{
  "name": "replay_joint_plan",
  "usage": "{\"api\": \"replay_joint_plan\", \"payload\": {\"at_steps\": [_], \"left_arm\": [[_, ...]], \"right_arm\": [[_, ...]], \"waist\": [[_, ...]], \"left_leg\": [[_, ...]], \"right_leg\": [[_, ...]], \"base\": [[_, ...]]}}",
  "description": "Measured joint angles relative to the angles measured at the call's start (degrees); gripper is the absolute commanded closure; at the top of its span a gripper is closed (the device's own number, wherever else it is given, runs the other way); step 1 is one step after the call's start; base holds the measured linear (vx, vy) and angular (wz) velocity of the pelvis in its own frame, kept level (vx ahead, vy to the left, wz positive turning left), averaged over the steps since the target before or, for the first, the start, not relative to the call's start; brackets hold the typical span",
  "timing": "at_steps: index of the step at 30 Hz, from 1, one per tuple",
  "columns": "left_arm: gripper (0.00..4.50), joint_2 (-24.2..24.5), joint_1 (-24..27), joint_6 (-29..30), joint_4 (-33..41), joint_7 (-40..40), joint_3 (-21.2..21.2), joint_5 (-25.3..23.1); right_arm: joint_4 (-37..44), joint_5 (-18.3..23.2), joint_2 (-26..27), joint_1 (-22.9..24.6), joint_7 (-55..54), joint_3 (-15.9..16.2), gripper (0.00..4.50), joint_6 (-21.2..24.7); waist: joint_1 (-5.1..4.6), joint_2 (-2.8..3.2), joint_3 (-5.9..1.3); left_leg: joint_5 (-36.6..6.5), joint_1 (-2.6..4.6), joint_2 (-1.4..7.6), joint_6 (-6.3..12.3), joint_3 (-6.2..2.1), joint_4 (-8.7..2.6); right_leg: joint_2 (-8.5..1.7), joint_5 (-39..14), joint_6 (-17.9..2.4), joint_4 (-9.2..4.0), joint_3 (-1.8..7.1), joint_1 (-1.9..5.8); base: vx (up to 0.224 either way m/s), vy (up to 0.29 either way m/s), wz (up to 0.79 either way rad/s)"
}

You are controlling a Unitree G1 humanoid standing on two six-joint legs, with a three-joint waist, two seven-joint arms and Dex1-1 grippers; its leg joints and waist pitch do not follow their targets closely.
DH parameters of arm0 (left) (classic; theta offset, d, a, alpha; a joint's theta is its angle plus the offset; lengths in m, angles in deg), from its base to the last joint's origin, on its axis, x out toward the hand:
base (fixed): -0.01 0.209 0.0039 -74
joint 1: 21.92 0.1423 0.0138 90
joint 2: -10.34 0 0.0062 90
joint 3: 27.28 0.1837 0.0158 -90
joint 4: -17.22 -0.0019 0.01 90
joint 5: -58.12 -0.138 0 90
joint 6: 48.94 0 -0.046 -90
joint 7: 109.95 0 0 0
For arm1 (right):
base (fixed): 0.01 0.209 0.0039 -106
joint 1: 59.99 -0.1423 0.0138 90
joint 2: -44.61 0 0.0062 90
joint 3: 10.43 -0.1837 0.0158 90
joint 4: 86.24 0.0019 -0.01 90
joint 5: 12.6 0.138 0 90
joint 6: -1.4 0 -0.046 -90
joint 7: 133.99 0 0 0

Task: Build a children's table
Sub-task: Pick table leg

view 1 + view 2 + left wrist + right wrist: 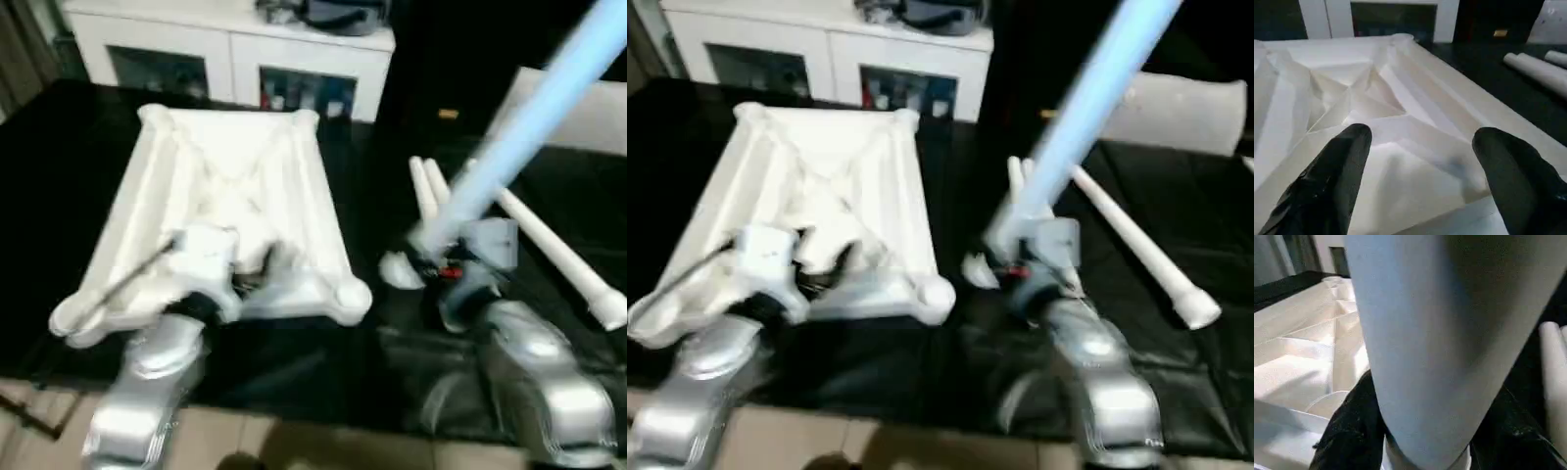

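Observation:
The white tabletop (225, 186) lies upside down on the black table, ribbed underside up, with a round socket (351, 299) at its near right corner. My left gripper (1420, 142) hovers over the near part of the ribbed underside, open, its black fingers (1342, 156) wide apart with nothing between them. My right gripper (431, 264) is shut on the thick end of a white leg (539, 108), which rises tilted up and to the right, just right of the tabletop. In the right wrist view the held leg (1420, 333) stands between the fingers.
More white legs lie on the black table right of the tabletop: a long one (554, 255) and two side by side (423, 191). A white cabinet (235, 59) with glass doors stands behind. A flat white sheet (1185, 113) sits at the far right. Beige floor (323, 441) runs along the near edge.

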Motion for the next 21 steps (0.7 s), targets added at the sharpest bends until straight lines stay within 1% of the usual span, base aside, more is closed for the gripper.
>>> {"api": "replay_joint_plan", "payload": {"at_steps": [1,2,3,4,5,6,7,8,9,10,11,12,14,15,17,18,19,20,21], "left_arm": [[0.52,-0.04,-0.01,0.18,0.07,-0.01,0.00,0.02],[0.52,-0.18,0.01,0.62,0.10,-0.22,-0.18,0.28],[0.42,-0.32,0.04,1.03,0.24,-0.41,0.12,0.52],[0.31,-0.29,0.17,1.39,0.22,-0.79,0.20,0.86],[0.31,-0.27,0.23,1.54,0.21,-1.02,0.20,1.00],[0.14,0.56,0.11,1.75,0.22,-1.76,0.44,1.02],[0.06,2.40,-0.18,2.11,0.22,-2.96,0.97,1.01],[0.02,4.44,-0.90,2.34,0.07,-4.89,1.42,0.96],[0.00,7.54,-1.92,2.51,-0.02,-7.83,2.34,1.04],[0.00,9.35,-2.58,2.51,-0.25,-10.19,2.48,1.09],[0.00,9.98,-3.12,2.51,-0.35,-11.64,2.63,1.20],[0.00,11.10,-4.61,2.49,-1.26,-14.45,3.51,1.46],[0.00,13.19,-7.76,2.29,-3.80,-18.84,5.80,1.74],[0.00,14.47,-9.56,2.27,-5.77,-20.86,6.60,1.69],[0.00,14.85,-11.31,2.25,-8.00,-22.41,6.80,1.38],[0.00,14.47,-12.66,2.28,-9.98,-22.58,6.95,1.29],[0.00,14.35,-13.08,2.29,-10.70,-22.59,6.94,1.28],[0.00,14.13,-13.26,2.27,-11.25,-22.43,6.93,1.30],[0.00,12.54,-13.21,2.29,-11.75,-20.46,6.38,1.30]], "right_arm": [[-0.12,0.01,-0.10,0.02,0.03,-0.22,2.60,-0.15],[-0.44,0.62,-0.28,0.04,0.59,-0.80,2.60,-0.18],[-0.91,1.28,-0.43,0.03,1.11,-1.30,2.60,-0.22],[-1.17,1.81,-0.43,0.21,1.53,-1.37,2.60,-0.21],[-1.19,2.04,-0.40,0.29,1.86,-1.37,2.60,-0.21],[-1.18,2.52,-0.41,0.28,2.48,-1.38,2.60,-0.21],[-1.15,3.17,-0.39,0.28,3.18,-1.36,2.60,-0.23],[-1.10,3.89,-0.18,0.16,3.79,-1.52,2.60,-0.35],[-1.11,4.69,0.50,-0.13,4.18,-1.74,2.60,-0.50],[-1.24,5.29,0.76,-0.54,4.35,-1.84,2.60,-0.83],[-1.33,5.65,0.94,-1.05,4.38,-1.91,2.60,-1.02],[-1.48,5.80,0.94,-1.57,4.28,-2.30,2.60,-1.26],[-2.21,5.33,0.54,-2.33,4.11,-2.42,2.60,-2.09],[-2.82,5.35,0.15,-3.23,4.30,-2.34,2.60,-2.08],[-2.96,5.53,-0.40,-3.52,4.78,-2.44,2.60,-1.62],[-3.07,5.53,-0.73,-3.51,5.07,-2.41,2.60,-1.39],[-3.08,5.53,-0.66,-3.51,5.17,-2.34,2.60,-1.39],[-3.07,5.52,-0.65,-3.50,5.23,-2.34,2.60,-1.39],[-3.03,5.43,-0.63,-3.26,4.67,-2.50,2.60,-1.37]], "waist": [[0.25,-0.66,-0.16],[0.24,-0.92,-0.18],[0.40,-1.14,-0.08],[0.49,-1.26,0.00],[0.35,-1.22,0.06],[0.11,-1.00,0.26],[0.02,-0.92,0.40],[0.00,-0.84,0.68],[-0.18,-0.84,0.97],[-0.19,-0.65,1.22],[-0.25,-0.37,1.40],[-0.33,-0.18,1.53],[-0.52,-0.16,1.60],[-0.84,-0.03,1.68],[-1.38,0.36,1.90],[-1.55,0.56,2.05],[-1.57,0.58,2.06],[-1.56,0.76,2.17],[-1.43,0.75,2.25]], "left_leg": [[0.08,-0.13,-0.84,-0.14,0.31,-0.03],[0.35,-0.29,-0.95,-0.52,0.60,-0.34],[1.08,-0.52,-0.97,-0.65,0.82,-1.28],[1.33,-0.34,-0.84,-0.85,0.91,-1.91],[1.60,-0.17,-0.68,-0.82,0.95,-2.37],[1.87,0.31,-0.32,-1.12,1.17,-2.97],[2.00,0.67,0.06,-1.16,1.50,-3.12],[2.01,1.01,0.27,-1.20,1.72,-3.11],[2.00,1.40,0.60,-1.21,2.16,-3.12],[1.99,1.59,0.71,-1.22,2.20,-3.12],[1.99,1.68,0.83,-1.23,2.14,-3.15],[1.98,1.72,0.87,-1.24,2.15,-3.42],[1.98,1.73,0.88,-1.23,2.26,-3.96],[1.98,1.73,0.87,-1.24,2.33,-4.23],[1.98,1.69,0.88,-1.24,2.30,-4.44],[1.98,1.59,0.88,-1.24,2.39,-4.46],[1.98,1.50,0.88,-1.24,2.66,-4.64],[1.98,1.52,0.88,-1.24,2.80,-4.86],[1.98,1.47,0.87,-1.24,3.53,-5.71]], "right_leg": [[-1.02,0.43,0.07,-2.21,1.28,-0.58],[-1.04,0.47,-0.01,-1.88,1.96,-0.96],[-1.11,1.01,-0.21,-2.04,1.96,-1.20],[-1.09,1.48,-0.40,-2.41,1.85,-1.21],[-0.95,1.99,-0.50,-2.99,1.76,-1.02],[-0.81,2.37,-1.09,-3.94,1.51,-0.41],[-0.73,2.72,-1.38,-4.31,1.36,0.08],[-0.72,2.62,-1.25,-4.36,1.29,0.07],[-0.92,2.62,-1.26,-4.38,1.02,0.26],[-1.22,2.60,-1.24,-4.54,0.53,0.42],[-1.23,2.60,-1.24,-4.88,0.31,0.62],[-1.24,2.60,-1.24,-5.35,0.14,0.78],[-1.24,2.59,-1.24,-6.06,0.11,0.83],[-1.25,2.59,-1.26,-6.45,0.10,0.79],[-1.40,2.56,-1.31,-6.97,-0.25,0.85],[-1.75,2.50,-1.42,-6.99,-0.77,0.85],[-2.12,2.48,-1.45,-6.89,-1.11,0.93],[-2.19,2.22,-1.90,-6.85,-1.20,0.86],[-2.17,1.29,-2.68,-6.33,-1.28,0.68]], "base": [[-0.195,0.095,0.05],[-0.075,-0.014,0.02],[-0.075,-0.014,0.02],[-0.064,-0.044,-0.05],[-0.119,-0.023,0.01],[-0.119,-0.023,0.01],[-0.129,-0.002,0.05],[-0.150,0.003,0.02],[-0.150,0.003,0.02],[-0.139,0.018,-0.09],[-0.115,0.035,-0.09],[-0.115,0.035,-0.09],[-0.106,0.035,-0.03],[-0.104,0.035,-0.05],[-0.095,0.044,-0.10],[-0.092,0.046,-0.09],[-0.091,0.034,-0.08],[-0.131,0.012,-0.04],[-0.131,0.012,-0.04]]}}
